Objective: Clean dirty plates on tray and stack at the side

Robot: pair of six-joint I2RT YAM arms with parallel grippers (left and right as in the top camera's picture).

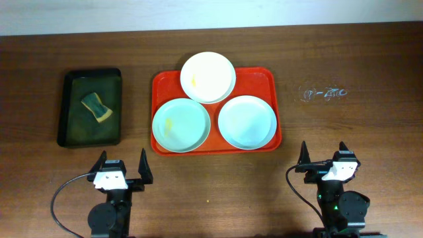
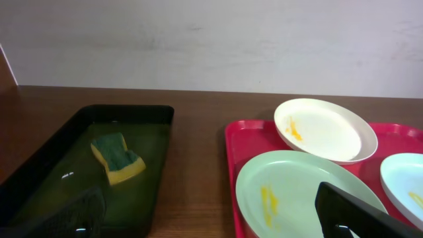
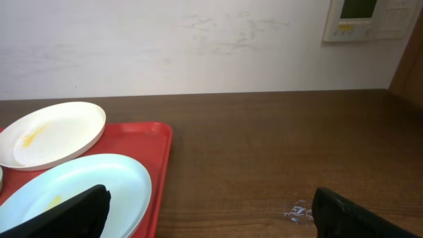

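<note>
**Tray and plates.** Large flat red-orange rectangular plastic tray with rounded corners and a low rim, lying flat ahead of the spread fingers of the left gripper and the right gripper, nearer the left pair. It carries three round shallow plates:
- pale mint plate, yellow-smeared, just ahead-right of the left fingers
- pale blue plate, ahead-left of the right fingers
- white plate, yellow-smeared, farthest from both pairs and overhanging the tray's far rim

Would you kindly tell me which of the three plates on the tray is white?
The far plate, overhanging the tray's back rim; the near-left plate and near-right plate are pale mint-blue.
</note>
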